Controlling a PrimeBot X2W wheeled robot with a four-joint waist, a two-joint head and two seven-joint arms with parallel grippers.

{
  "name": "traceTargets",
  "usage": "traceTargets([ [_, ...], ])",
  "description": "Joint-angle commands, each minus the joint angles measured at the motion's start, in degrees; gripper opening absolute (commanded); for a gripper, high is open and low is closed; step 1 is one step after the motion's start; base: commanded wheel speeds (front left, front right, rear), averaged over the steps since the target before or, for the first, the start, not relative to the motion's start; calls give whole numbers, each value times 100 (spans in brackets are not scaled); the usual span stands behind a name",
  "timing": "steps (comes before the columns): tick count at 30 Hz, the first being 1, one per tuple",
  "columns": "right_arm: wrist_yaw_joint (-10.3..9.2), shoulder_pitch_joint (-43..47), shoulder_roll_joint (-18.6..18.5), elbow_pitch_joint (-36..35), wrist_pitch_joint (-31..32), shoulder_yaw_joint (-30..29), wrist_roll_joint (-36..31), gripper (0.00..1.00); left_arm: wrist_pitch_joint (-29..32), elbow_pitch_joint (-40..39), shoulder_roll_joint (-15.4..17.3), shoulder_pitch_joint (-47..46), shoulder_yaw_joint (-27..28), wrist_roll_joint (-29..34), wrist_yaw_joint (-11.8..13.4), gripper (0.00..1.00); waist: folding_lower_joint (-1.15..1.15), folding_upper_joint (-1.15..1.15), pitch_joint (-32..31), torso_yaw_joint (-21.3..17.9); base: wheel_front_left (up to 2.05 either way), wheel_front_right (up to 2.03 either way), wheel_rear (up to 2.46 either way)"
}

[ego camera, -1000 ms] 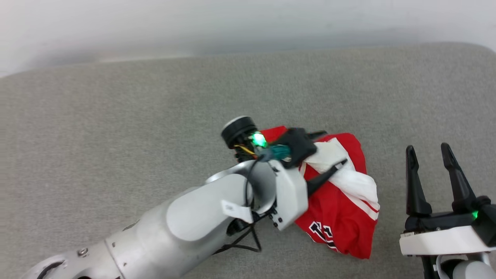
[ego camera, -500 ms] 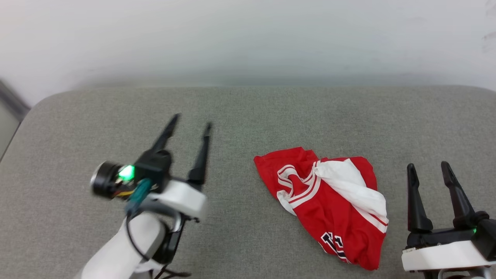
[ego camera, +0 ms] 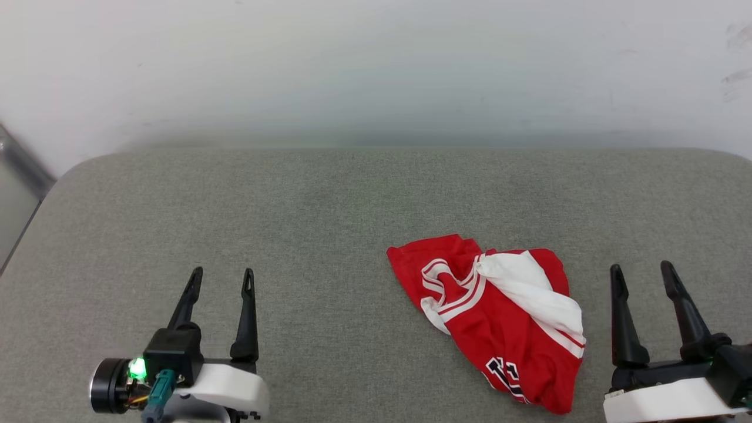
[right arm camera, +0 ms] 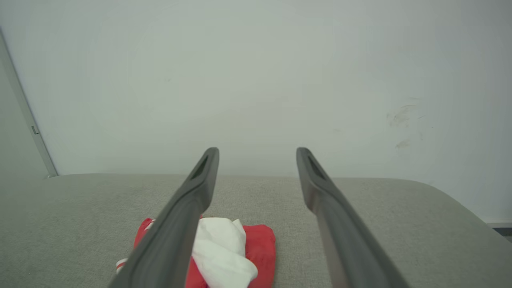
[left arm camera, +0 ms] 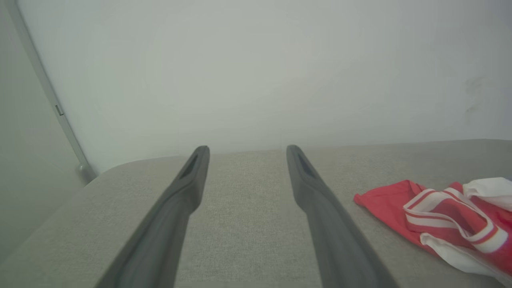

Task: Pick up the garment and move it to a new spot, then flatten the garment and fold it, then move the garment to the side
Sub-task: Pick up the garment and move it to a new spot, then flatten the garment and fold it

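Observation:
The garment (ego camera: 499, 320), a red jersey with a white sleeve and striped trim, lies crumpled on the grey cushioned surface right of centre. Black lettering shows near its lower edge. My left gripper (ego camera: 222, 275) stands open at the lower left, well apart from the cloth, with nothing between its fingers. In the left wrist view the garment (left arm camera: 444, 216) lies to the right of the left gripper (left arm camera: 244, 149). My right gripper (ego camera: 641, 268) is open at the lower right, just right of the jersey. The right wrist view shows the garment (right arm camera: 234, 248) low, partly behind the right gripper's (right arm camera: 258, 150) left finger.
The grey surface (ego camera: 329, 235) has rounded far corners and ends at a pale wall (ego camera: 376, 70). A grey upright strip (ego camera: 20, 167) runs at the far left. Bare fabric spreads across the left half.
My left arm has let go of the garment and drawn back from over it to the lower left. The head camera has tilted up, showing more wall. The right gripper stays put.

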Motion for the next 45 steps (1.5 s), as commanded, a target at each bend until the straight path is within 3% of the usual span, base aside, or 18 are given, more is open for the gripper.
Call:
traceTargets([
  [1, -2, 115, 10, 26, -12, 43, -35, 100, -14, 80, -116, 176, 174, 118, -145, 100, 0, 0, -22, -27, 0, 0, 0],
  [11, -2, 303, 10, 71, -12, 108, -17, 100, -15, 341, -716, 633, 740, 614, -772, 100, 0, 0, -72, -182, 0, 0, 0],
  [23, -2, 379, 10, 118, -12, 122, 39, 100, -15, 402, -1142, 850, 1298, 1049, -1230, 100, 0, 0, -101, -235, 0, 0, 0],
  [34, -2, 57, 10, -46, -12, -23, -80, 100, -15, 417, -1334, 872, 1571, 1273, -1481, 100, 0, 0, -113, -213, 0, 0, 0],
  [40, -2, -699, 6, -418, -12, -101, -472, 100, -15, 400, -1415, 769, 1662, 1337, -1582, 100, 0, 0, -48, -175, 0, 0, 0],
  [45, -2, -1562, -606, -281, -12, 336, -416, 100, -15, 398, -1462, 727, 1714, 1375, -1643, 100, 0, 0, -7, -136, 0, 0, 0],
])
